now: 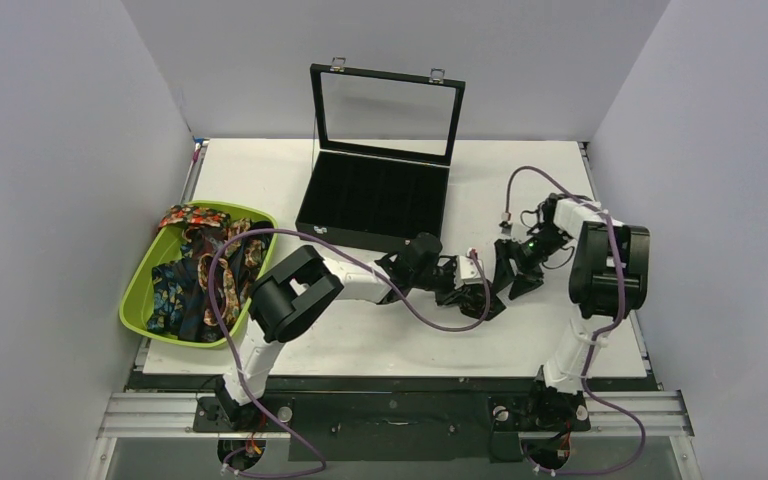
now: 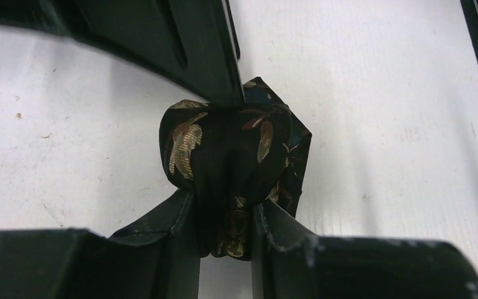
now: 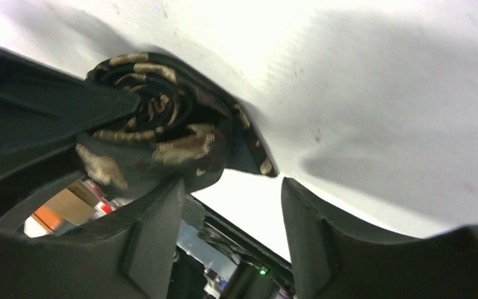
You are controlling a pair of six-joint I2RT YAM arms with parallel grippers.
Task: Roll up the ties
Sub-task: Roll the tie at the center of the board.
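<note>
A dark tie with tan-gold prints point(image 2: 224, 143) is rolled into a tight bundle just above the white table. My left gripper point(image 2: 224, 212) is shut on its lower part, with fabric pinched between the fingers. In the right wrist view the roll point(image 3: 162, 124) shows its spiral end. My right gripper point(image 3: 233, 230) is open, with its left finger point(image 3: 155, 218) against the underside of the roll and nothing between the jaws. In the top view the two grippers, left point(image 1: 478, 287) and right point(image 1: 516, 272), come close together right of the table's middle and partly hide the roll. More ties point(image 1: 200, 275) lie piled in a green basket point(image 1: 138, 300).
A black display case point(image 1: 375, 205) with its glass lid raised stands behind the grippers. The green basket sits at the table's left edge. Purple cables point(image 1: 430, 320) loop from both arms. Grey walls enclose the table on three sides.
</note>
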